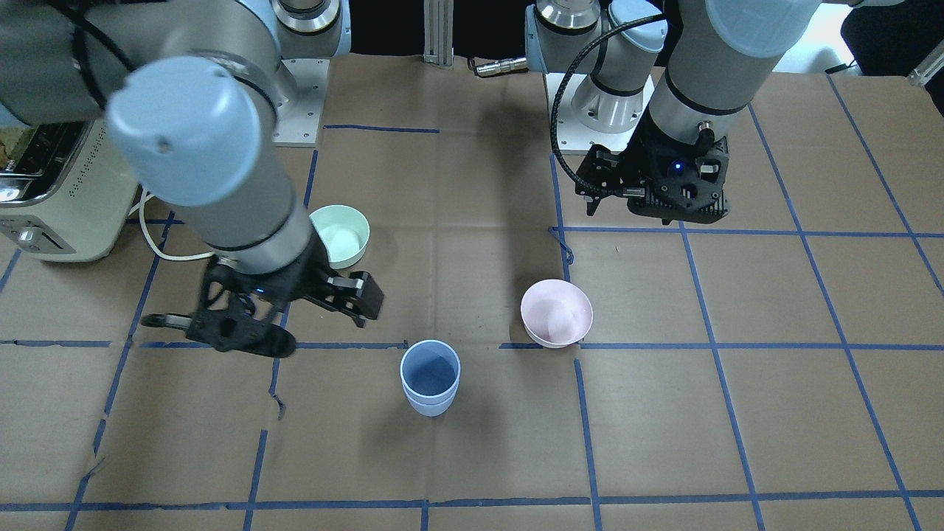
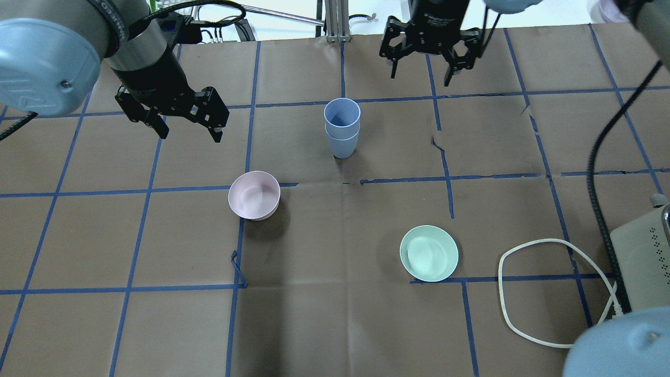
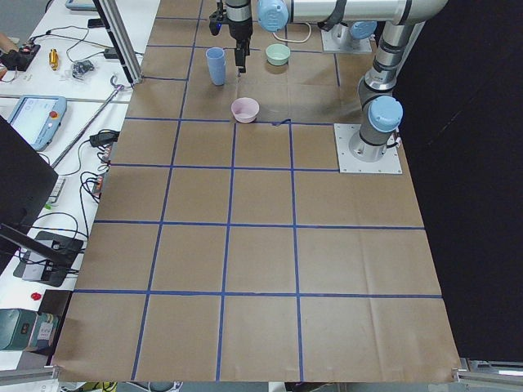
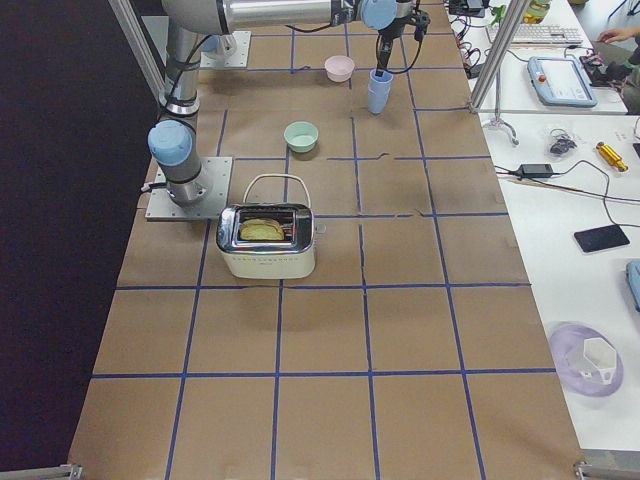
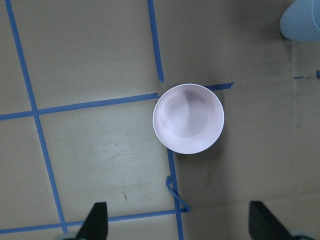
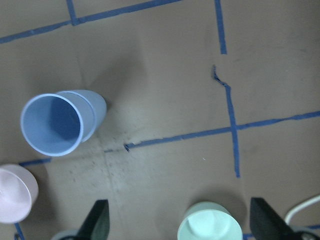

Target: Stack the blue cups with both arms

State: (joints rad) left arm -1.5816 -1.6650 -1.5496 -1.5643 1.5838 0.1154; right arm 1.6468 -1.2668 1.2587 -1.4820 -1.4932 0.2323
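The two blue cups (image 2: 342, 128) stand nested, one inside the other, upright on the brown table; they also show in the front view (image 1: 430, 377), the right wrist view (image 6: 60, 122) and at the corner of the left wrist view (image 5: 302, 20). My left gripper (image 2: 189, 135) is open and empty, raised above the table to the left of the cups and over the pink bowl. In the front view my left gripper (image 1: 649, 203) is on the right. My right gripper (image 2: 420, 77) is open and empty, raised to the right of the cups; in the front view my right gripper (image 1: 262, 321) is on the left.
A pink bowl (image 2: 254, 195) sits near the cups on my left, directly under the left wrist camera (image 5: 188, 118). A mint-green bowl (image 2: 429, 253) sits on my right. A toaster (image 1: 51, 199) and its looped white cable (image 2: 549, 293) are at the right end.
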